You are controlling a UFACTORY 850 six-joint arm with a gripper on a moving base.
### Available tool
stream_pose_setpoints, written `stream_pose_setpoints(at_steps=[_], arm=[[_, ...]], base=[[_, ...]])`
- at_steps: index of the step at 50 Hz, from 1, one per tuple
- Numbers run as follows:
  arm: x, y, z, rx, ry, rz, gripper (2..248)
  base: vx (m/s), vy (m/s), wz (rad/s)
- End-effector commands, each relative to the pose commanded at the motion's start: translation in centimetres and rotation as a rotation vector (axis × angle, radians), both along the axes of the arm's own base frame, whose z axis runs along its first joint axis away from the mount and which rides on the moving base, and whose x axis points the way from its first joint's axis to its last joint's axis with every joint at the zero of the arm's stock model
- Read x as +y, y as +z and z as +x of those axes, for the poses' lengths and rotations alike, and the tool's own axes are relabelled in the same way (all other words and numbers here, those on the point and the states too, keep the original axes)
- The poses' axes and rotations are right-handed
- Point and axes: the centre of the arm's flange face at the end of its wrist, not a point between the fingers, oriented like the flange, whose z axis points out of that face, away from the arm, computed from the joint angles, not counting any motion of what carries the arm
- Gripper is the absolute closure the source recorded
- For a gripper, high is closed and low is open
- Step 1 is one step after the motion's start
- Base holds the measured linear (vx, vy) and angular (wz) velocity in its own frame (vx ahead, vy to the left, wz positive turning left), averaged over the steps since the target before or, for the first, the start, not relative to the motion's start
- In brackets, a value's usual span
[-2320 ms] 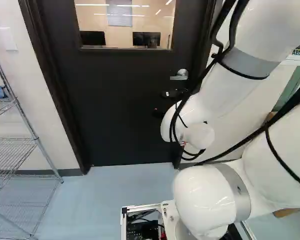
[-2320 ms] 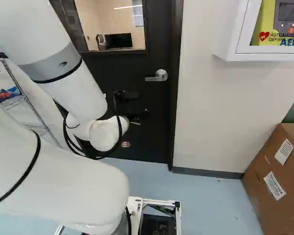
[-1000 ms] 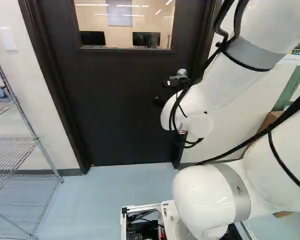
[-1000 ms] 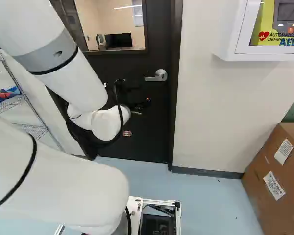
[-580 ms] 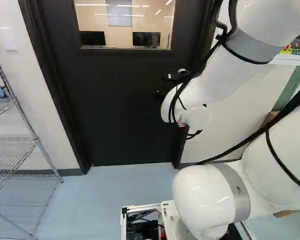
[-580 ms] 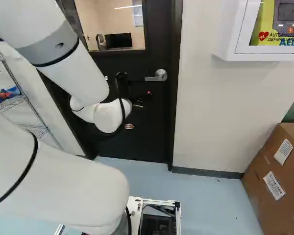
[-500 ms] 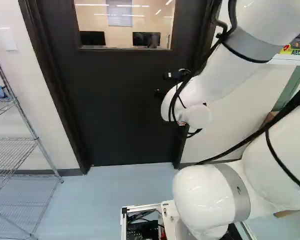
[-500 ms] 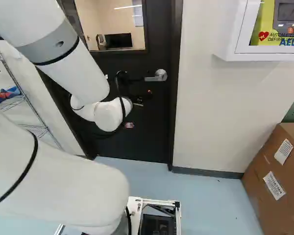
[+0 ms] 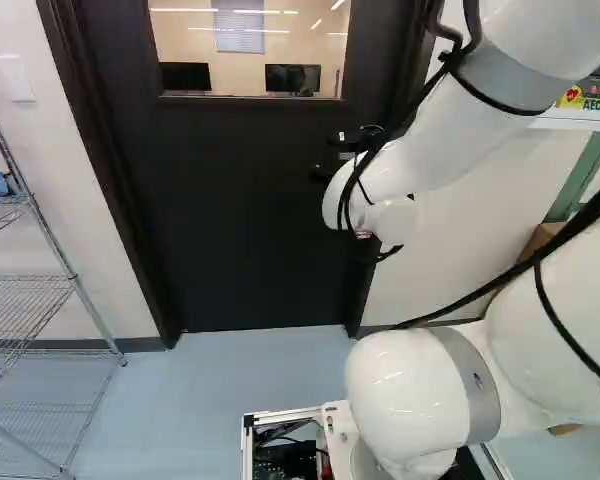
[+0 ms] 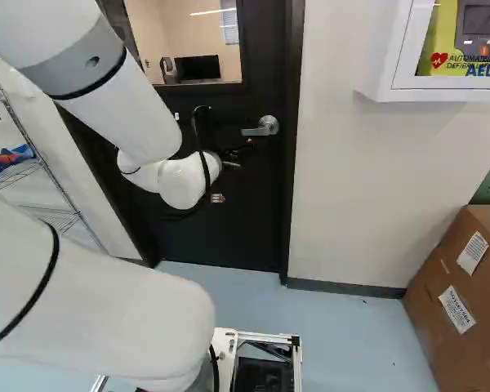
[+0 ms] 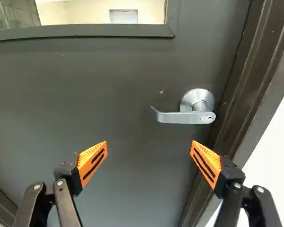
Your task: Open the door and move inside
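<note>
Pale blue floor (image 9: 230,380) leading to a shut black door (image 9: 240,220), white wall (image 10: 367,188) beside the dark frame (image 11: 246,90), silver lever handle (image 11: 184,117) ahead of your gripper (image 10: 243,150), its two orange-padded fingers (image 11: 92,163) spread well apart, facing the door.

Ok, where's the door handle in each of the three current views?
Wrist view: handle ahead of the open end effector, toward its finger nearer the door frame.
Right base view: near the middle, between the arm and the door frame.
Left base view: can't pick it out clearly; the arm's far end covers that spot.
Shared landmark: the door's window, above handle height.
</note>
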Motion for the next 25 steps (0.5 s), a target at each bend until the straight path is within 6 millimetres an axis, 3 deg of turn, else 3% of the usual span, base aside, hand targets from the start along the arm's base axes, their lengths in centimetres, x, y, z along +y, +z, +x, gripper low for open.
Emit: stream_pose_setpoints(at_steps=[25], arm=[[0.0,2.5,0.5,-0.062,0.0,-0.002,3]], base=[[0.0,0.0,0.0]])
